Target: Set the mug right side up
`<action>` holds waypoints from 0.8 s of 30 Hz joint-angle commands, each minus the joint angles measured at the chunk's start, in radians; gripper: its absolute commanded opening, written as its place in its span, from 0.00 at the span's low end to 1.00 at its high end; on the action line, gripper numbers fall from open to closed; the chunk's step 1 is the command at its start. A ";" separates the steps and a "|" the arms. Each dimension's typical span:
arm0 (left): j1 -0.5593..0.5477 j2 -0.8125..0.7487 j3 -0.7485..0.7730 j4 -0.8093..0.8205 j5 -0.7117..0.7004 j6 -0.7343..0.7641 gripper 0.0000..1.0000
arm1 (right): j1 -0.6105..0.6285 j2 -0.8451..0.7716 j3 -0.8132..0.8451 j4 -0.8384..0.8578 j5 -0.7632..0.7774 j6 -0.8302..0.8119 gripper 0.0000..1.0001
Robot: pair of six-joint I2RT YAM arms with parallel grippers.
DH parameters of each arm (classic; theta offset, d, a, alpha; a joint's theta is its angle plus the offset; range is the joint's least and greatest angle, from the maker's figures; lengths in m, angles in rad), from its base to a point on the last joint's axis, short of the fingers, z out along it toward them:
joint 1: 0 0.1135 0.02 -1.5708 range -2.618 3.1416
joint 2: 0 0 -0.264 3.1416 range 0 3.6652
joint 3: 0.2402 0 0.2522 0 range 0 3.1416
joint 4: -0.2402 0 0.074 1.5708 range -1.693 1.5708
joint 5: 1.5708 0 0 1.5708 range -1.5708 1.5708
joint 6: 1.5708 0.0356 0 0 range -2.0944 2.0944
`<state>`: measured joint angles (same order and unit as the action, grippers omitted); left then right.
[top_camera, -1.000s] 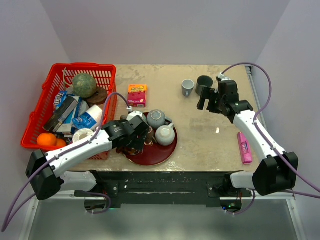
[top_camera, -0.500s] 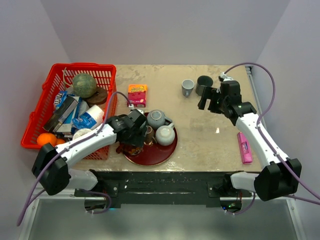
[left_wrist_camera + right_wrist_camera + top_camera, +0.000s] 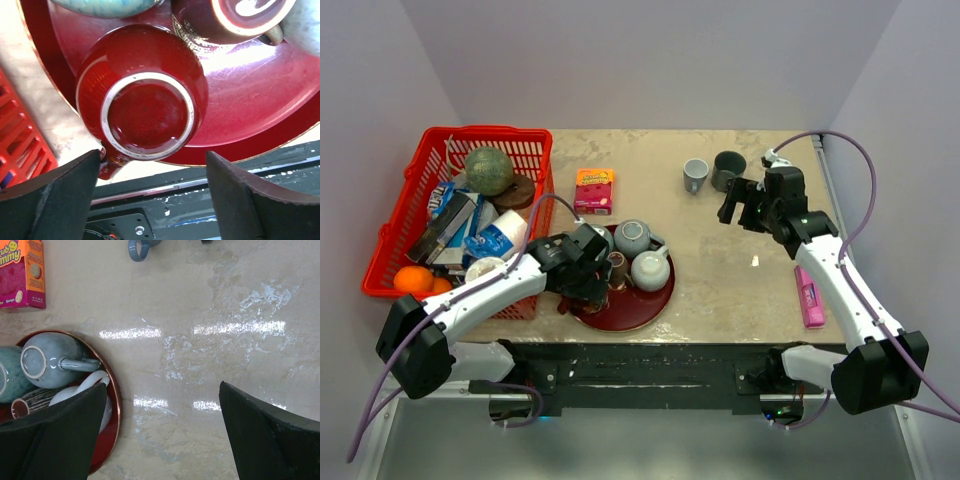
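Observation:
A dark red mug [image 3: 142, 95] stands bottom up on the left part of the red tray [image 3: 260, 115], its handle [image 3: 110, 167] pointing off the tray's near-left rim. My left gripper [image 3: 155, 200] is open and empty just above it, with the fingers wide on either side of its near edge. In the top view the left gripper [image 3: 588, 275] covers most of this mug. My right gripper [image 3: 740, 205] is open and empty above bare table, just in front of the dark mug [image 3: 727, 168].
The tray [image 3: 650, 305] also holds an upside-down blue-grey mug [image 3: 632, 237], a pale mug [image 3: 650, 270] and a brown cup [image 3: 617, 268]. A small grey mug [image 3: 695, 175] stands at the back. A red basket [image 3: 485, 131] full of items is at left, with a sponge box [image 3: 593, 190] just right of it and a pink item [image 3: 809, 295] at the far right of the table.
My left gripper has shifted a little over the tray's left part and now sits over the red mug. My right gripper has drifted slightly to the right.

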<state>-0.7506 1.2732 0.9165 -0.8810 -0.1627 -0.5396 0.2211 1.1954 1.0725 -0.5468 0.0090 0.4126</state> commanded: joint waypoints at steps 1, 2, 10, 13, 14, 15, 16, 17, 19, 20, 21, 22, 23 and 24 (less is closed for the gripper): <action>0.002 -0.011 -0.016 0.024 0.074 -0.033 0.82 | -0.003 -0.023 -0.008 0.007 0.011 0.014 0.97; 0.000 -0.011 -0.015 0.024 0.075 -0.034 0.78 | -0.003 -0.025 -0.011 0.005 0.011 0.012 0.97; -0.029 -0.008 -0.027 0.002 0.071 -0.069 0.69 | -0.003 -0.040 -0.019 0.001 0.011 0.006 0.97; -0.050 0.011 -0.034 -0.007 0.057 -0.097 0.65 | -0.005 -0.040 -0.020 -0.001 0.011 0.003 0.97; -0.061 0.015 -0.033 -0.013 0.042 -0.102 0.63 | -0.003 -0.039 -0.020 -0.002 0.008 0.003 0.97; -0.065 0.028 -0.031 -0.015 0.034 -0.109 0.62 | -0.005 -0.031 -0.017 -0.004 0.009 0.002 0.97; -0.069 0.032 -0.031 -0.018 0.026 -0.118 0.61 | -0.003 -0.028 -0.013 -0.008 0.006 0.000 0.97; -0.076 0.037 -0.028 -0.024 0.013 -0.123 0.59 | -0.003 -0.025 -0.010 -0.011 0.005 -0.001 0.97; -0.087 0.046 -0.022 -0.030 -0.007 -0.135 0.58 | -0.003 -0.023 -0.008 -0.010 0.000 -0.003 0.97; -0.095 0.048 -0.019 -0.038 -0.023 -0.144 0.56 | -0.005 -0.025 -0.009 -0.007 0.000 -0.001 0.97; -0.098 0.051 -0.016 -0.041 -0.027 -0.149 0.54 | -0.003 -0.025 -0.008 -0.007 0.000 -0.001 0.97; -0.101 0.051 -0.016 -0.042 -0.031 -0.154 0.53 | -0.005 -0.025 -0.005 -0.007 0.000 -0.001 0.97; -0.104 0.051 -0.018 -0.047 -0.038 -0.158 0.50 | -0.005 -0.023 -0.005 -0.007 -0.001 -0.001 0.97; -0.104 0.051 -0.018 -0.049 -0.040 -0.161 0.48 | -0.003 -0.023 -0.003 -0.007 0.000 -0.004 0.97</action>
<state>-0.8417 1.3209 0.8917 -0.9115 -0.1673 -0.6548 0.2211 1.1885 1.0550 -0.5617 0.0082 0.4118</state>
